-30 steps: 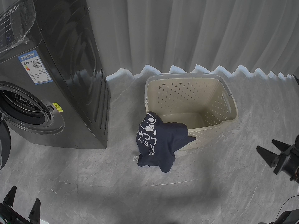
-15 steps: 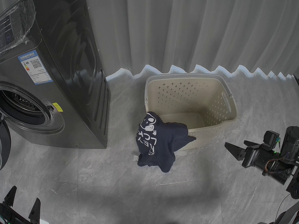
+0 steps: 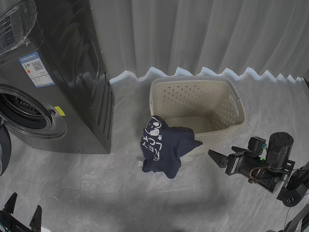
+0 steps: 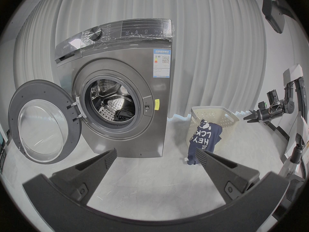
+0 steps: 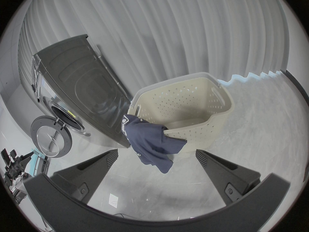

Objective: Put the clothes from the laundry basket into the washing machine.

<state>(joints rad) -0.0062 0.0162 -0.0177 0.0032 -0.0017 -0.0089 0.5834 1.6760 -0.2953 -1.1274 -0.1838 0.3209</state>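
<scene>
A navy shirt (image 3: 162, 147) with white print hangs over the front left corner of the beige laundry basket (image 3: 196, 80), its lower part on the floor. The shirt (image 5: 149, 139) and the basket (image 5: 193, 132) lie ahead of my right gripper (image 5: 156, 153). That gripper (image 3: 223, 152) is open, well above the floor just right of the shirt, apart from it. The grey washing machine (image 3: 64, 65) stands to the left, with its round door (image 4: 42, 126) swung open. A dark garment (image 4: 124, 113) lies in the drum. My left gripper (image 3: 26, 201) is open at the near left.
A pale curtain (image 3: 193, 26) hangs behind the basket and the machine. The machine's open door (image 3: 4, 149) juts out at the far left. Bare grey tile floor (image 3: 112, 184) lies between the machine, the basket and my arms.
My right arm has swung in from the right edge toward the shirt, staying open. The left gripper, shirt and basket have not moved.
</scene>
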